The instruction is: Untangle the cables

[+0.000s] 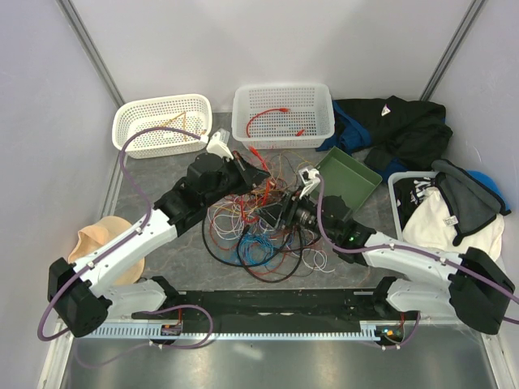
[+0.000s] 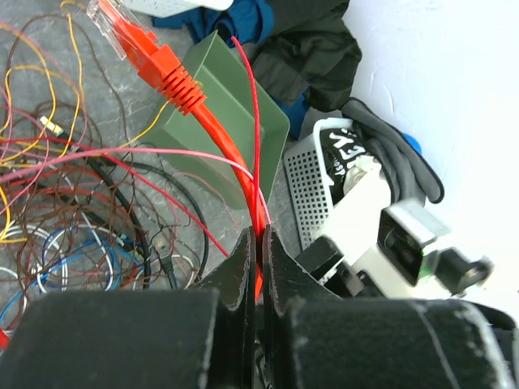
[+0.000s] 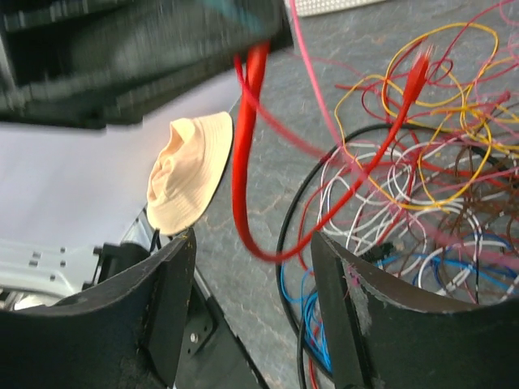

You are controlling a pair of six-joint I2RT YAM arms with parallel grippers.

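The cables [image 1: 259,223] lie as a tangled heap of red, orange, yellow, blue, white and black wires in the middle of the table. My left gripper [image 1: 258,173] is at the heap's back edge. In the left wrist view it [image 2: 261,237] is shut on a thick orange cable [image 2: 207,113] with a clear plug [image 2: 109,20], raised above the heap [image 2: 73,211], with a thin red wire [image 2: 253,105] alongside. My right gripper [image 1: 289,212] is over the heap's right side. It [image 3: 251,243] is open, and the orange cable's loop [image 3: 243,178] hangs just beyond its jaws, above the tangle [image 3: 422,203].
Two white baskets [image 1: 134,126] [image 1: 243,130] stand at the back, the right one holding a red cable [image 1: 268,115]. A green bin [image 1: 357,182] sits right of the heap. Dark clothes [image 1: 405,126] and a basket of clothing [image 1: 442,215] are at right. A tan hat [image 1: 101,239] is at left.
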